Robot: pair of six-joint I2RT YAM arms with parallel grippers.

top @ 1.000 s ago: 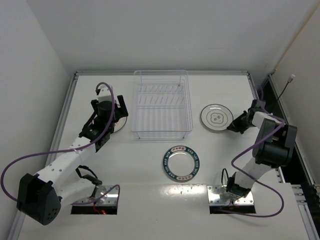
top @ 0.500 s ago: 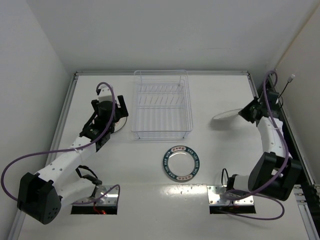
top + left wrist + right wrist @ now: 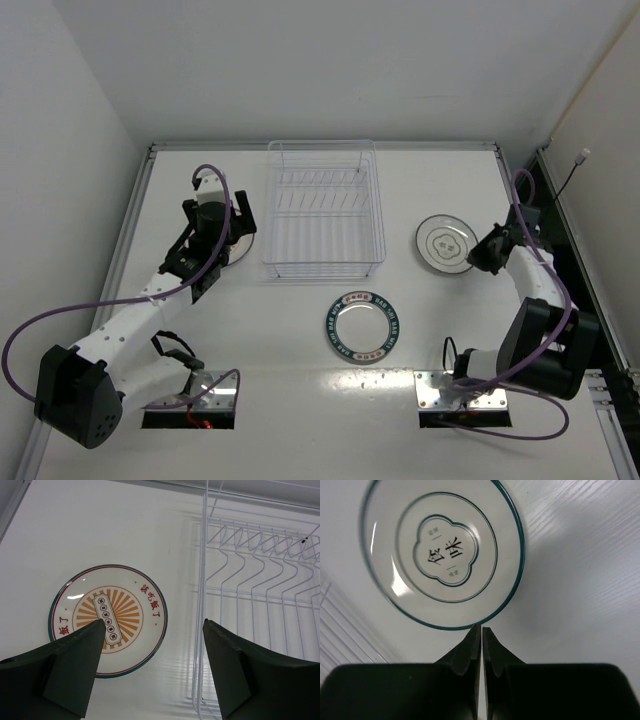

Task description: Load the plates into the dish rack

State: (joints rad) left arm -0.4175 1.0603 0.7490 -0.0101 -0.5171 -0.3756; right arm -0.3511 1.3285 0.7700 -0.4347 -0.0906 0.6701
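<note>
You lose the lower-left rim of the orange-patterned round plate [image 3: 120, 605] under a finger of the left end effector [image 3: 153, 622]. The clear wire-slotted dish rack [image 3: 260, 580] runs off that wrist view's right edge. On the white round plate with thin rings [image 3: 445, 555], the top rim is cropped and the lettering is unreadable from overhead.

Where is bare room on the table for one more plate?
Bare: the near patch between the left arm and the teal-rimmed plate; the far right corner behind the white plate. Crowded: left of the dish rack, where the left gripper hovers over the orange plate.
</note>
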